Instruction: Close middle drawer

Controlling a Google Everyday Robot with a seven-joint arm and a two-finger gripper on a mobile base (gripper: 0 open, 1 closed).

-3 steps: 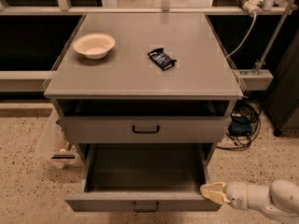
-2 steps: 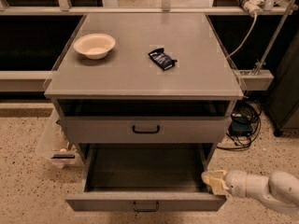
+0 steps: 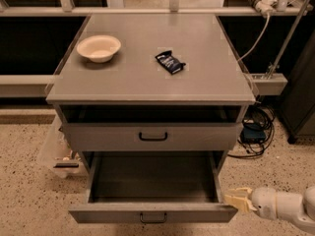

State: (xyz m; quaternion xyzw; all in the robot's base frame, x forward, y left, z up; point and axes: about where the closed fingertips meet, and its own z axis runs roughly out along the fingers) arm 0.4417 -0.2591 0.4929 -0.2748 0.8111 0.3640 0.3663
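Note:
The middle drawer (image 3: 152, 213) is pulled far out at the bottom of the grey cabinet. It is deep and empty, with a low front panel and a small black bar handle (image 3: 152, 218). My gripper (image 3: 237, 199) has cream tips on a white arm that comes in from the lower right. It is at the drawer's right front corner, level with the top of the front panel and right against it. It holds nothing that I can see.
The upper drawer (image 3: 152, 137) with its black handle sits above, nearly flush. On the cabinet top (image 3: 147, 77) are a white bowl (image 3: 98, 47) and a dark snack packet (image 3: 170, 62). Cables (image 3: 256, 132) lie on the floor to the right, and a clear bin (image 3: 56, 154) stands to the left.
The gripper has shifted slightly right and outward, from over the drawer's right side to its right front corner. The drawer stands open about as far as before.

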